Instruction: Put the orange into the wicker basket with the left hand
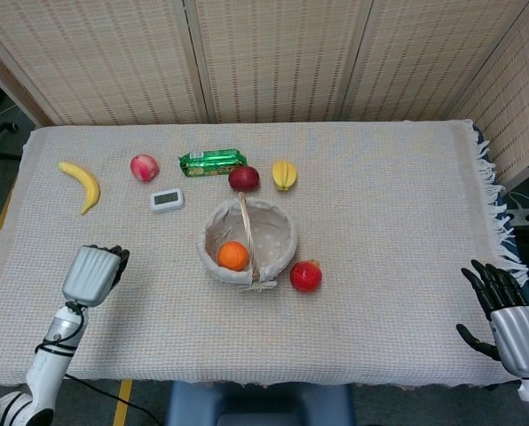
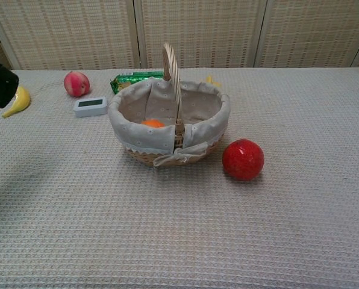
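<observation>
The orange point(image 1: 233, 256) lies inside the wicker basket point(image 1: 291, 240), left of its handle. In the chest view only the top of the orange point(image 2: 152, 123) shows over the cloth-lined basket wall point(image 2: 140, 137). My left hand point(image 1: 94, 273) is far to the left of the basket near the table's front left; it holds nothing and its dark fingers are curled closed. The chest view catches only the left hand point(image 2: 0, 87) at the frame's left edge. My right hand point(image 1: 509, 315) hangs off the table's front right corner, fingers spread and empty.
A red pomegranate point(image 1: 305, 276) sits against the basket's right front. Behind the basket lie a dark red apple point(image 1: 243, 178), a yellow fruit point(image 1: 284, 174), a green packet point(image 1: 211, 161), a white timer point(image 1: 166, 199), a peach point(image 1: 144, 167) and a banana point(image 1: 80, 185).
</observation>
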Controlling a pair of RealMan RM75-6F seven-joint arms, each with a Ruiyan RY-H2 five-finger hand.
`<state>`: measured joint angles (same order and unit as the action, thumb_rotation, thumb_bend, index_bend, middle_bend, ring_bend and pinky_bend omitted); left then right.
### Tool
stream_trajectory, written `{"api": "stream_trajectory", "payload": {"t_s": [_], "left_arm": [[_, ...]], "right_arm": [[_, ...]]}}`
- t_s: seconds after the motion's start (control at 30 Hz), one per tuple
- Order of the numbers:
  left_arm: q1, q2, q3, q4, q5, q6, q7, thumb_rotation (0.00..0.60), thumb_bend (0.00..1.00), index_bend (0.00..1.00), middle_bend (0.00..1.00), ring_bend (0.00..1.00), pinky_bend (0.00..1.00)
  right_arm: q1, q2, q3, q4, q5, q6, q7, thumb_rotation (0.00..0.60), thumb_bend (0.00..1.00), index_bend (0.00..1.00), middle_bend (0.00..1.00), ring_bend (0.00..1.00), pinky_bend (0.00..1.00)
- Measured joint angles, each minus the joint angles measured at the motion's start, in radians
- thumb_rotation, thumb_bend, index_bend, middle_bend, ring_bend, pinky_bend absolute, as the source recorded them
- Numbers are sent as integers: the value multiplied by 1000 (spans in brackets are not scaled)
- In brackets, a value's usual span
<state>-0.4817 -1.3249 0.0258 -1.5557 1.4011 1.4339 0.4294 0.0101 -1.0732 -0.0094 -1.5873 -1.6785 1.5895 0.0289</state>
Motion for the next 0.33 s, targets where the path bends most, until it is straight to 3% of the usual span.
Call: {"api": "stream_trajectory", "payload": {"t_s": [0.1,0.2,0.33], "left_arm": [[79,32,48,-3,30,45,-91,600,712,654,576,714,738],[131,50,65,8,44,76,-160,600,535,520,458,620,675],[169,49,61,29,67,114,-189,600,473,360,325,483,611]], "right_arm": [[2,-8,-5,1,-5,-8,-24,600,111,73,0,0,93],[5,-14,-9,0,-7,-21,-42,600,112,73,0,0,93],[8,-19,-9,-4,3,-34,-62,600,111,72,0,0,93]]}}
